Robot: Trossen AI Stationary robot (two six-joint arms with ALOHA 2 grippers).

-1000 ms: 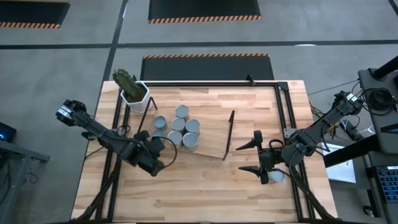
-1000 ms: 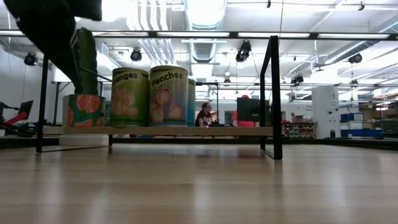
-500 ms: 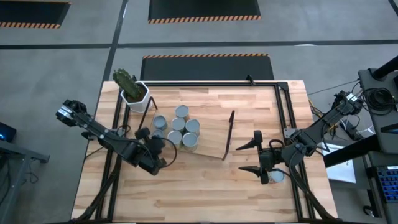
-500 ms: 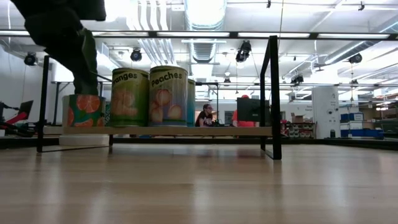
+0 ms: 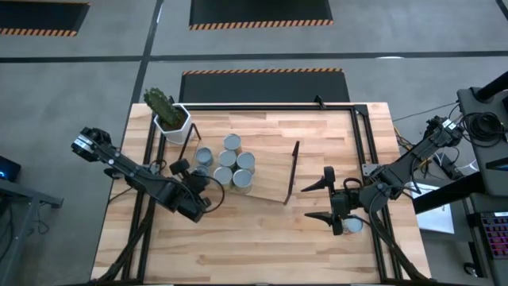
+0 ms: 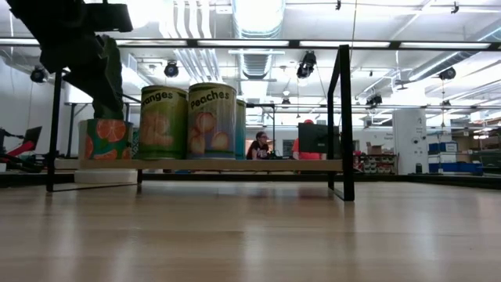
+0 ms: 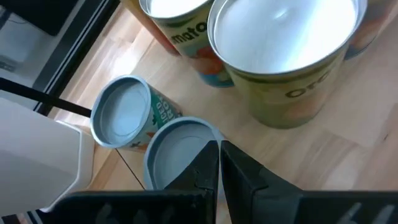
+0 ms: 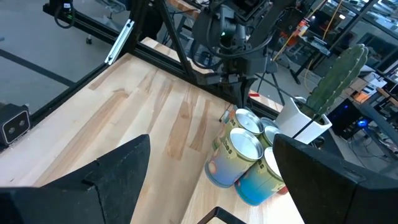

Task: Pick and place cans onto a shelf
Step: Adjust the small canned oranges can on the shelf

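Silver-topped cans (image 5: 228, 164) cluster on the shelf (image 5: 270, 176) at its left end, beside the white plant pot (image 5: 172, 122). Left gripper (image 5: 200, 184) sits just left of the cluster, fingers (image 7: 208, 171) pressed together, holding nothing. Right gripper (image 5: 317, 200) spread wide, right of shelf; one can (image 5: 352, 226) under its wrist.

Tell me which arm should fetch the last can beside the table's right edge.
Right. The right gripper hangs open next to that can, while the left gripper is across the table by the shelf.
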